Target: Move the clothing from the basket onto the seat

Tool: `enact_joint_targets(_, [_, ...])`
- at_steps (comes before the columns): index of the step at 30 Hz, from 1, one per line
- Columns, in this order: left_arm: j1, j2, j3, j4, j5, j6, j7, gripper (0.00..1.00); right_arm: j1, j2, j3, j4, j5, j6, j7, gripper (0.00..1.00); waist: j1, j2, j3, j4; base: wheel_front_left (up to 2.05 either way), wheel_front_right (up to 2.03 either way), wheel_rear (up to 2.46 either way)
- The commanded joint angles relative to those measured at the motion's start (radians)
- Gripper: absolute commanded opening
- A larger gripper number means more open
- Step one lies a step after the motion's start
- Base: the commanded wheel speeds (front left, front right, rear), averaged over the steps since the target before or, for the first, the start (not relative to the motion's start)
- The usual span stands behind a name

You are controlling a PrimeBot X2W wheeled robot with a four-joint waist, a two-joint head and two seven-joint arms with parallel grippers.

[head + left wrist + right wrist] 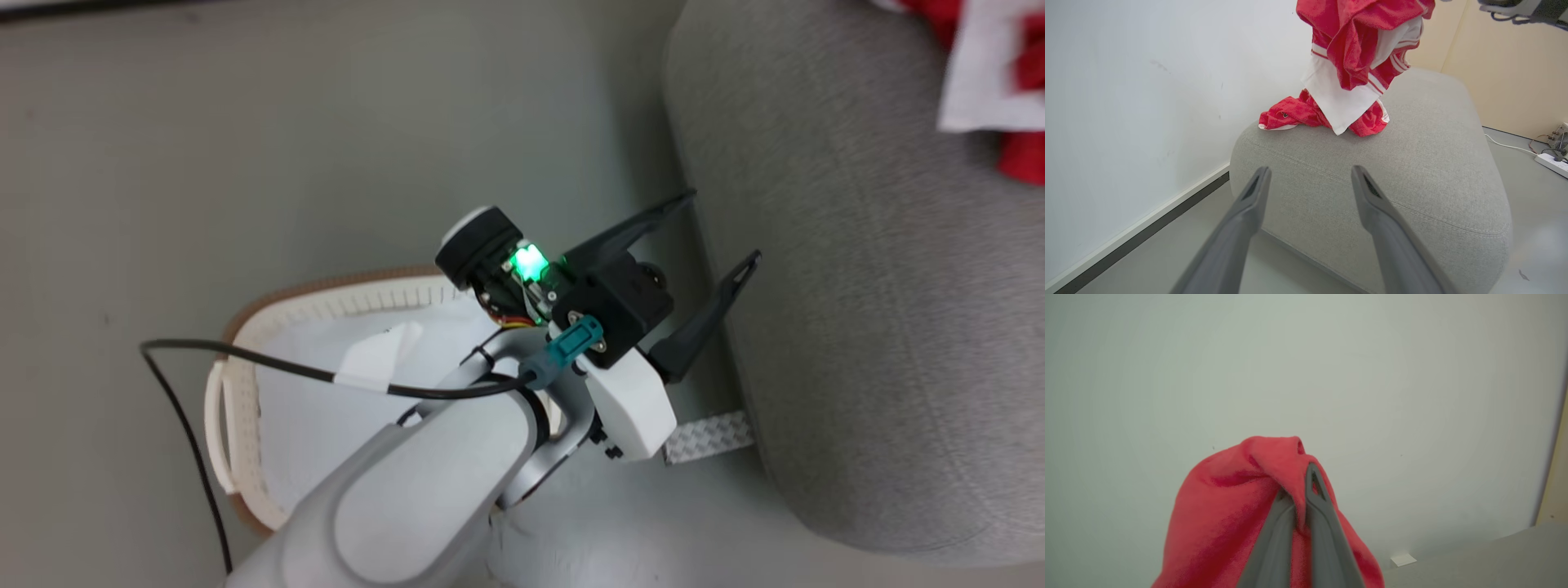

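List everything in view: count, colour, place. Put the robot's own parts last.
clothing: two bunches, red with white panels; one heaped on the seat, one hanging above it
seat: one, grey, on the floor to the right of the basket
basket: one, cream with a brown rim, on the floor under the left arm
pale pad: one, white, inside the basket
power strip: one, white, on the floor beside the seat
tape patch: one, silver, on the floor at the seat's foot
floor: grey
wall: white, behind the seat
left end effector: one, dark fingers, open and empty, at the seat's edge
right end effector: one, dark fingers, shut on red clothing
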Motion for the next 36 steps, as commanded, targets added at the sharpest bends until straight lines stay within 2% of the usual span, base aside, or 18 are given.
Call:
enact_joint_targets(1, [-0.025,0.013,0.003,-0.011,0.014,0.006,0.005,1.00,-0.062,-0.029,-0.049,0.049,0.004,-0.002,0.001,0.00,-0.0004,0.0000,0.106,0.040,0.00,0.00,0.00])
enact_joint_targets(4, [-0.048,0.012,0.005,-0.028,0.025,0.011,0.010,1.00,-0.154,-0.072,-0.128,0.172,-0.015,-0.002,0.005,0.00,-0.0004,0.0000,0.145,0.049,0.00,0.00,0.00])
enact_joint_targets(5, [-0.048,0.012,0.005,-0.028,0.025,0.011,0.010,1.00,-0.154,-0.072,-0.128,0.172,-0.015,-0.002,0.005,0.00,-0.0004,0.0000,0.145,0.049,0.00,0.00,0.00])
enact_joint_targets(9, [-0.063,0.014,0.012,-0.046,0.033,0.024,0.012,1.00,-0.235,-0.107,-0.187,0.367,-0.081,-0.002,0.007,0.00,-0.0004,0.0000,0.193,0.067,0.00,0.00,0.00])
enact_joint_targets(14, [-0.058,0.031,0.022,-0.058,0.035,0.039,0.011,1.00,-0.271,-0.052,-0.264,0.587,-0.171,-0.002,-0.002,0.00,-0.0004,0.0000,0.225,0.077,0.00,0.00,0.00])
enact_joint_targets(15, [-0.052,0.037,0.025,-0.058,0.034,0.041,0.010,1.00,-0.271,-0.034,-0.285,0.606,-0.182,-0.002,-0.003,0.07,-0.0004,0.0000,0.226,0.075,0.00,0.00,0.00])
enact_joint_targets(16, [-0.046,0.044,0.028,-0.058,0.032,0.046,0.009,1.00,-0.265,-0.022,-0.308,0.616,-0.199,-0.002,-0.003,0.43,-0.0004,0.0000,0.224,0.072,0.00,0.00,0.00])
enact_joint_targets(17, [-0.042,0.049,0.031,-0.059,0.030,0.049,0.007,1.00,-0.254,-0.014,-0.331,0.623,-0.220,-0.003,-0.004,1.00,-0.0004,0.0000,0.220,0.070,0.00,0.00,0.00])
enact_joint_targets(19, [-0.033,0.055,0.037,-0.062,0.024,0.055,0.003,1.00,-0.226,0.026,-0.367,0.627,-0.260,-0.003,-0.004,1.00,-0.0004,0.0000,0.209,0.066,0.00,0.00,0.00])
enact_joint_targets(26, [0.040,0.089,0.092,-0.045,-0.037,0.088,-0.054,1.00,-0.106,0.150,-0.392,0.527,-0.389,-0.002,-0.003,1.00,-0.0004,0.0000,0.106,0.026,0.00,0.00,0.00])
enact_joint_targets(31, [0.112,0.093,0.127,-0.009,-0.079,0.114,-0.120,1.00,0.021,0.219,-0.386,0.404,-0.452,-0.002,-0.003,1.00,-0.0004,0.0000,-0.009,0.020,0.00,0.00,0.00])
enact_joint_targets(36, [0.189,0.100,0.143,0.048,-0.109,0.127,-0.191,1.00,0.161,0.251,-0.348,0.251,-0.504,-0.002,-0.003,1.00,-0.0004,0.0000,-0.136,0.027,0.00,0.00,0.00])
